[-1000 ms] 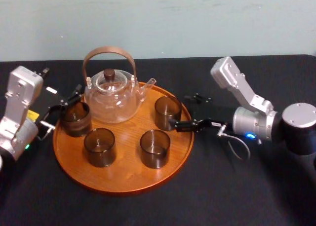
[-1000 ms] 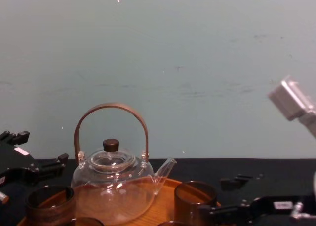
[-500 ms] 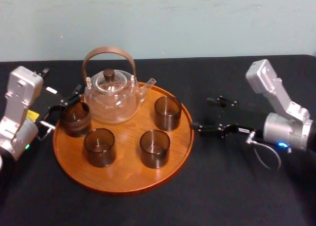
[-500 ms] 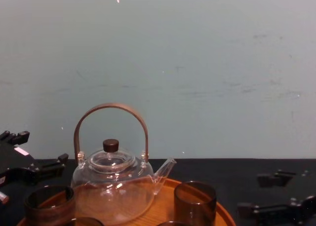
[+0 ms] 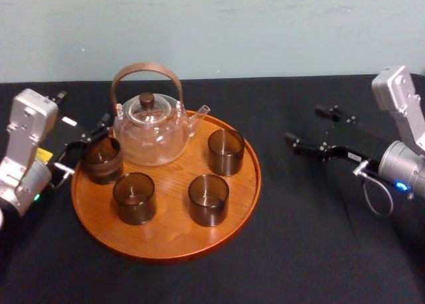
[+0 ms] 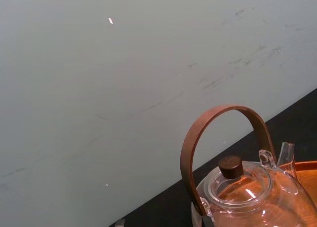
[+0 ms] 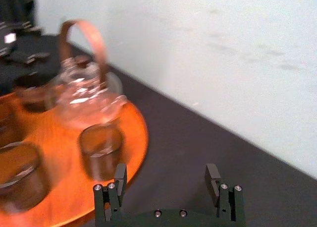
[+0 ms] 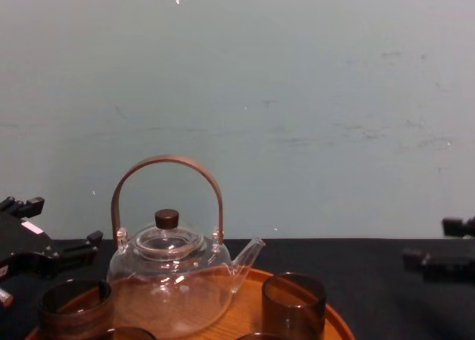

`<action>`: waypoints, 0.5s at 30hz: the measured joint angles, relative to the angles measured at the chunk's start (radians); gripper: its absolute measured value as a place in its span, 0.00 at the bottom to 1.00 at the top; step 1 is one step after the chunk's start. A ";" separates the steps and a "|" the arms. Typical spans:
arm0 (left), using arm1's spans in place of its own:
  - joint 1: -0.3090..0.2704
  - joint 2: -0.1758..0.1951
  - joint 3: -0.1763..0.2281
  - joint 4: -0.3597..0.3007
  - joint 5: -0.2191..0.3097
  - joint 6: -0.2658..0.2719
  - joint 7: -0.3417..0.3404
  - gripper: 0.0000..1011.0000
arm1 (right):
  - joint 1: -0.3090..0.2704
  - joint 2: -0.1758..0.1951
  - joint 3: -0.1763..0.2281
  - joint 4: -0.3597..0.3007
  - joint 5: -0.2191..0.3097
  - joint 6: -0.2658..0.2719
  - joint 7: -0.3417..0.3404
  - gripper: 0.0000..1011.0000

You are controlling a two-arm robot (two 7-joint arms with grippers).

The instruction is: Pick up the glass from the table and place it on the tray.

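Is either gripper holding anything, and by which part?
The right gripper is open beside the tray, holding nothing. The left gripper is at the rear-left glass on the tray; it is open and does not grip it.

We see a round orange-brown wooden tray with streaky grain, smoky dark-brown glass cups, a clear glass teapot with a copper-brown handle, and a black tablecloth.

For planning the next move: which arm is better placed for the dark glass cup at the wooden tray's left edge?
Left. The left gripper sits beside that dark glass cup; the open right gripper hangs over the black table, away from the round wooden tray.
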 joint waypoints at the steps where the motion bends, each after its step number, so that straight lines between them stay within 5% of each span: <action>1: 0.000 0.000 0.000 0.000 0.000 0.000 0.000 0.99 | -0.010 -0.012 0.017 -0.002 -0.006 -0.015 -0.030 0.99; 15: 0.000 0.000 0.000 0.000 0.000 0.000 0.000 0.99 | -0.066 -0.125 0.082 0.054 -0.078 -0.185 -0.181 0.99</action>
